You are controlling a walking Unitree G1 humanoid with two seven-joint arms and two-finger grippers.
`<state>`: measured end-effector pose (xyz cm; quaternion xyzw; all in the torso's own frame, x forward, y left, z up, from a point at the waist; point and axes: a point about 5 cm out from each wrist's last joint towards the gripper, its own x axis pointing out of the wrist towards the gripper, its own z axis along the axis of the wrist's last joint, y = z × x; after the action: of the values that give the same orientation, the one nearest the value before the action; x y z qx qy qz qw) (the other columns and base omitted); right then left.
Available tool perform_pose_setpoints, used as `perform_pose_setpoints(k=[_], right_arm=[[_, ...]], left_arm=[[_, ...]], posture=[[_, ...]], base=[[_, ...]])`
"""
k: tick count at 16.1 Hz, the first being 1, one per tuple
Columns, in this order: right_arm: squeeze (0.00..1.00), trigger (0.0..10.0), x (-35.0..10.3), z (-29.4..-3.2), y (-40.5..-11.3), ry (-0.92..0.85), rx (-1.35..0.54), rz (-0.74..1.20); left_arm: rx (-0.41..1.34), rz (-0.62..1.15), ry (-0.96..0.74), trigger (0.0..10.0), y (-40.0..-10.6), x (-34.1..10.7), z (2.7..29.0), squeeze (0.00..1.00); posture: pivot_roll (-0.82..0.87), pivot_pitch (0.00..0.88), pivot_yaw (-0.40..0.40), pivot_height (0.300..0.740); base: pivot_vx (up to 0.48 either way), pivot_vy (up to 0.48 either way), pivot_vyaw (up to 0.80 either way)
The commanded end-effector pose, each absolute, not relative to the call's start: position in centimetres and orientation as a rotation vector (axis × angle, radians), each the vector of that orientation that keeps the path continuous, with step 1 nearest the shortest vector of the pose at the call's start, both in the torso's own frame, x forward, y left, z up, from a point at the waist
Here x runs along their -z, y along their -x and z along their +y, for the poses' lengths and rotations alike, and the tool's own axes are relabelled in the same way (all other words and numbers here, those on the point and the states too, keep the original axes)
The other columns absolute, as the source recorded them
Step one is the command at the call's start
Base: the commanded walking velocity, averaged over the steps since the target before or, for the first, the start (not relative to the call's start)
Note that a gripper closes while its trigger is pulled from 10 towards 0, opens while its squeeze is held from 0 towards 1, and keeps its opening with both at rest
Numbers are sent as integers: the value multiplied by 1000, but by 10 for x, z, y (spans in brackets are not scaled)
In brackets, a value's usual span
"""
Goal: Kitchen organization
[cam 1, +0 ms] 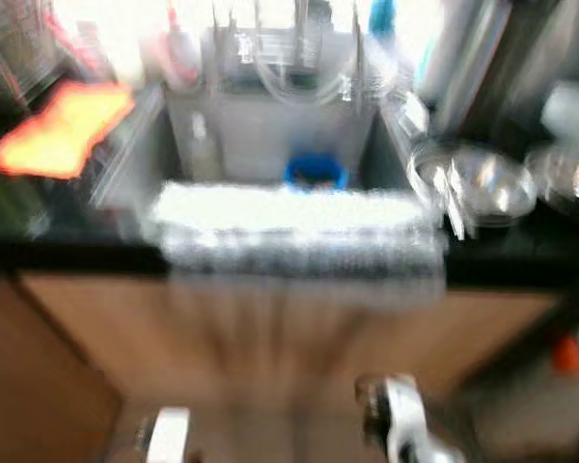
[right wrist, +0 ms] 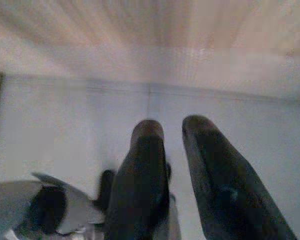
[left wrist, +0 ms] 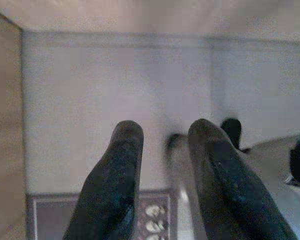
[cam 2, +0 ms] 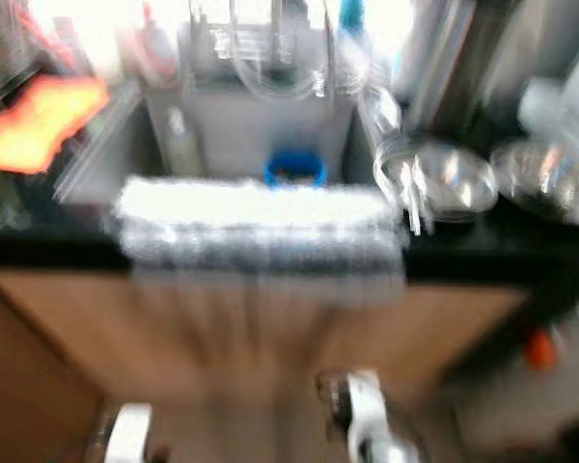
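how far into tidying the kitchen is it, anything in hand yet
Nothing looks done yet. The left gripper and right gripper hang open and empty over the floor. The blue round object sits in the sink, and metal bowls sit on the counter to the right. The head views are blurred.

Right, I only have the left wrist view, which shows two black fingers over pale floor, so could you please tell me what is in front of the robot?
Observer: A kitchen sink set in a dark counter, with a sheet of bubble wrap draped over its front edge.
Operator: Thank you. Is anything inside the sink?
Observer: A blue round object sits near the back; blur hides what it is.
Operator: And to the right of the sink?
Observer: Shiny metal bowls on the counter.
Operator: Where is the right end effector, please?
Observer: The right end effector hangs low over the floor, fingers slightly apart, holding nothing.
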<state>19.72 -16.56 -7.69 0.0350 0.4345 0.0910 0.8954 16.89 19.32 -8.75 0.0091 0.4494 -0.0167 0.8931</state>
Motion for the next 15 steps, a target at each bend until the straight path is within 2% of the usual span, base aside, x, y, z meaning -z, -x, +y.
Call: perform_pose_setpoints(k=[1, 8, 15], right_arm=[[0, 10000, 78, -162, -195, -84, -191, 906], [0, 10000, 78, -161, -196, -80, -188, 895], [0, 10000, 78, -163, -195, -103, -99, 878]], left_arm=[[41, 937, -48, 10000, -165, 88, 196, 0], [79, 877, -52, 10000, -170, 85, 195, 0], [46, 863, -23, 10000, -169, 85, 196, 0]], posture=[[38, 6, -26, 740], [32, 0, -23, 740], [7, 0, -14, 740]], base=[[0, 0, 0], [0, 0, 0], [0, 0, 0]])
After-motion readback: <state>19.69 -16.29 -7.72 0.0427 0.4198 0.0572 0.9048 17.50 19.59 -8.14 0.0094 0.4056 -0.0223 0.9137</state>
